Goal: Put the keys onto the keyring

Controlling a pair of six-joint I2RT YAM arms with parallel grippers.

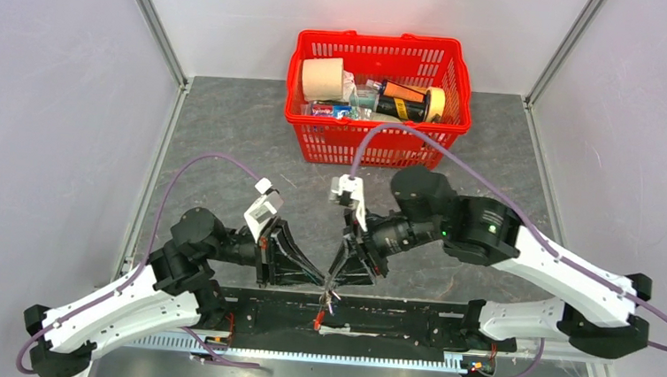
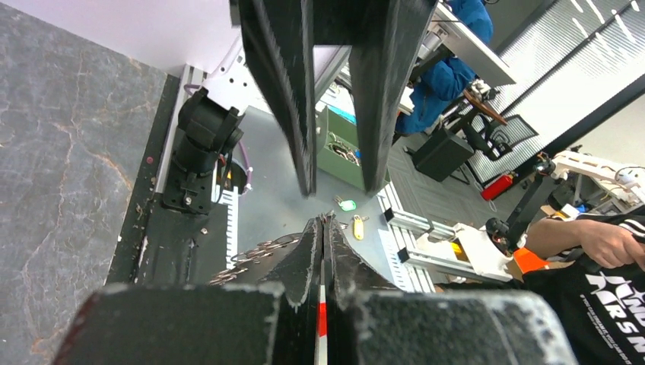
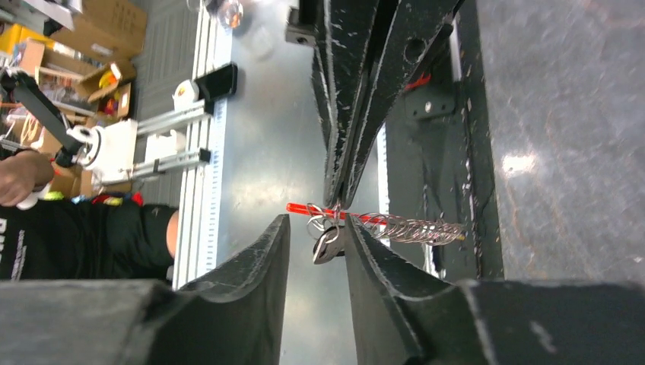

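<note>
Keyring: a thin red strap lying sideways across the middle of the right wrist view, with a silvery coiled cord stretching off to its right and a few small wire rings bunched where strap and coil meet. Held in the air, pinched at the strap by the left claw, whose fingers come down from the top of that frame pressed together with no gap. Under the rings hangs a small silvery piece, in the gap of the right claw, whose fingers stand apart at the bottom of the frame. Close against the right-hand finger; touching or not, impossible to say. Key or clasp: too small and blurred to tell. In the left wrist view, mostly hidden: only a red sliver between the closed fingers at bottom centre and a short run of coil loops just left of them, the rest covered by the claw's own bulk. In the overhead view, both claws tip to tip low in the centre, above the black rail at the near edge of the counter. Beneath them, just a red fleck and a glint of metal, no detail. Red basket at upper centre, well apart from the claws.
</note>
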